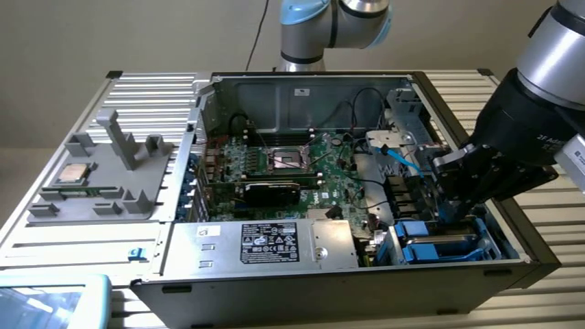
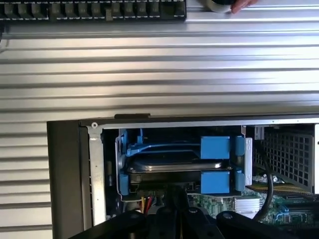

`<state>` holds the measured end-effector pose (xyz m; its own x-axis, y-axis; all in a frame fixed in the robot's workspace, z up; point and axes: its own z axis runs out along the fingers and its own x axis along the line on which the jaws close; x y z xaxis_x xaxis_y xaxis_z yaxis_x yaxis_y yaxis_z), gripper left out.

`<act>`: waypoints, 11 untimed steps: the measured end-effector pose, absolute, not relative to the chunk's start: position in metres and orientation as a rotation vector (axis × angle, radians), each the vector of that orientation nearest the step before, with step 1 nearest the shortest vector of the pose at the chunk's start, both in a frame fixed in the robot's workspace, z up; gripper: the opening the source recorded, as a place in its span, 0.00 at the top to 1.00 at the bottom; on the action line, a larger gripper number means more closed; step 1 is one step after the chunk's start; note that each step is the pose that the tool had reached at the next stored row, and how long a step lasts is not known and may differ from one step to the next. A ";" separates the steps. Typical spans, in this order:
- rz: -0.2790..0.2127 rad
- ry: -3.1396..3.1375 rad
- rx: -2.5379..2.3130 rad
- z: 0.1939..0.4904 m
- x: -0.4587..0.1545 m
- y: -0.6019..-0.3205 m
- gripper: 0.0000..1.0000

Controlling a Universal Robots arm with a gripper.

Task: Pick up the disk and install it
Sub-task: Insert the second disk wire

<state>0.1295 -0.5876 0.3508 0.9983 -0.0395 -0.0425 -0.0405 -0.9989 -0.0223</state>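
The disk (image 2: 174, 163), a silver-grey drive framed by a bright blue carrier (image 2: 215, 147), stands on edge in the drive bay at the front corner of the open computer case, on the exterior view's right. In that view the blue carrier (image 1: 425, 250) shows just below my black gripper (image 1: 454, 214), which reaches down into the bay. My gripper (image 2: 175, 198) is shut, and its joined fingertips sit at the disk's far side. Whether they press on the disk I cannot tell.
A large silver box with a black label (image 1: 265, 243) fills the case's front. The motherboard (image 1: 292, 164) and a blue cable (image 1: 402, 159) lie behind the bay. A grey tray with a CPU chip (image 1: 73, 173) stands on the exterior view's left. A fingertip (image 2: 244, 4) shows beyond the ribbed table.
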 end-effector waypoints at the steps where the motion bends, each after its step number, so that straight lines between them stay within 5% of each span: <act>1: 0.066 0.062 -3.117 0.351 0.132 -0.588 0.89; 11: 0.066 0.062 -3.114 0.351 0.142 -0.601 0.89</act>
